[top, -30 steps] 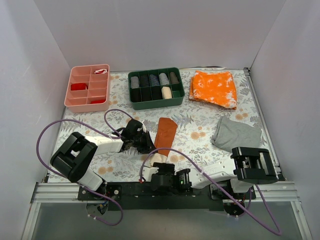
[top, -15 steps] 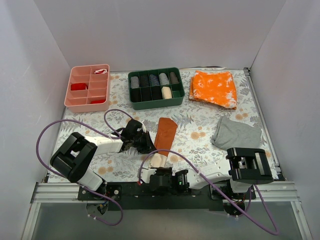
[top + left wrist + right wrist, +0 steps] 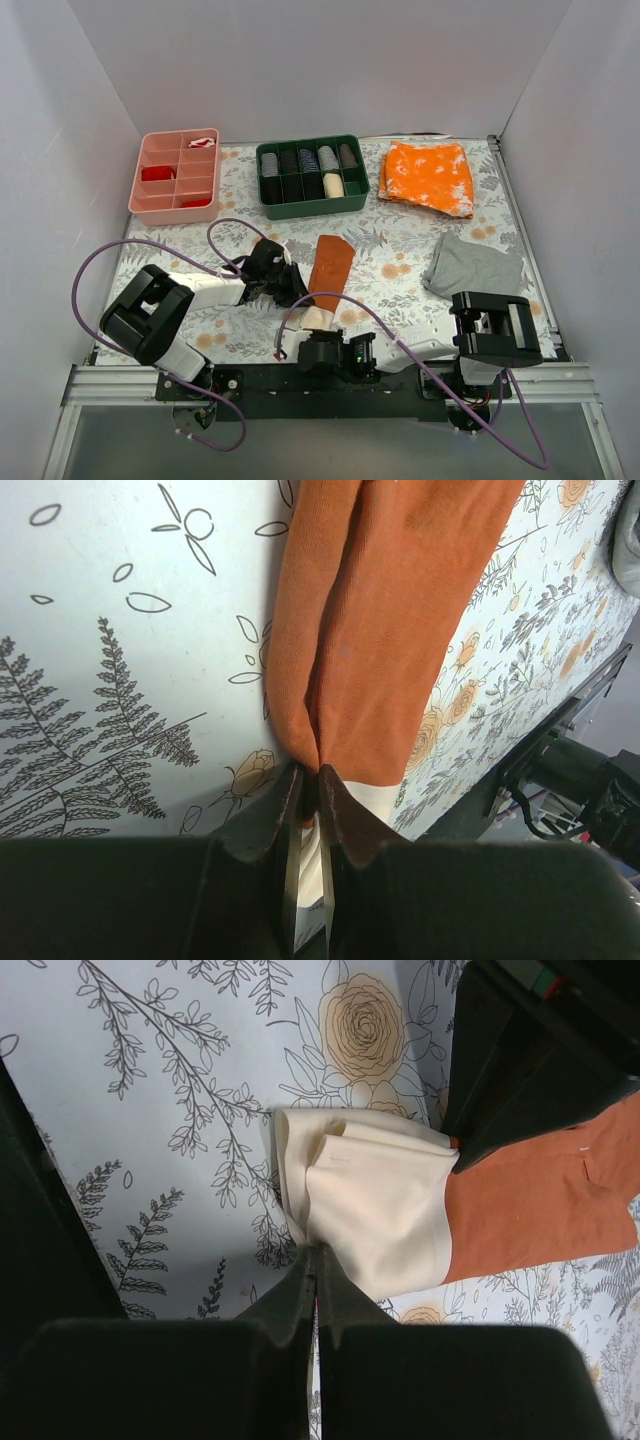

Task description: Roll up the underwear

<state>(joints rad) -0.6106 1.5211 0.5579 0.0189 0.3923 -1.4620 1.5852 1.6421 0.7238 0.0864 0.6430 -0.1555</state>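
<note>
**Underwear pinned at its near end, both grippers closed**

Floral table (image 3: 400, 280) under everything. Along its far edge, a green tray (image 3: 312, 178) of rolled items and a pink tray (image 3: 176, 176). To the far right, a speckled cloth (image 3: 430, 176); nearer on that side, a grey cloth (image 3: 470, 268).

Near the front middle, the underwear (image 3: 331, 265): a narrow strip, flat on the table. Long axis from the arm bases toward the green tray, far end leaning slightly right. Rust face up along most of the length. Cream end nearest the bases, folded over on itself in loose layers.

Left gripper (image 3: 311, 780) at the strip's left edge, close to the cream end. Jaws nearly together, clamped on a raised pinch of rust cloth, with cream showing between the fingers below.

Right gripper (image 3: 316, 1260) at the near edge of the cream fold, jaws pressed tight together. Cannot tell whether any cloth sits between its tips.

From above, the right fingertips hidden under the arm, and the rust part near the cream end crossed by a purple cable. Far end of the strip cut off in the left wrist view. In the right wrist view, rust part cut by the frame's right edge and partly behind the left gripper's dark body.
</note>
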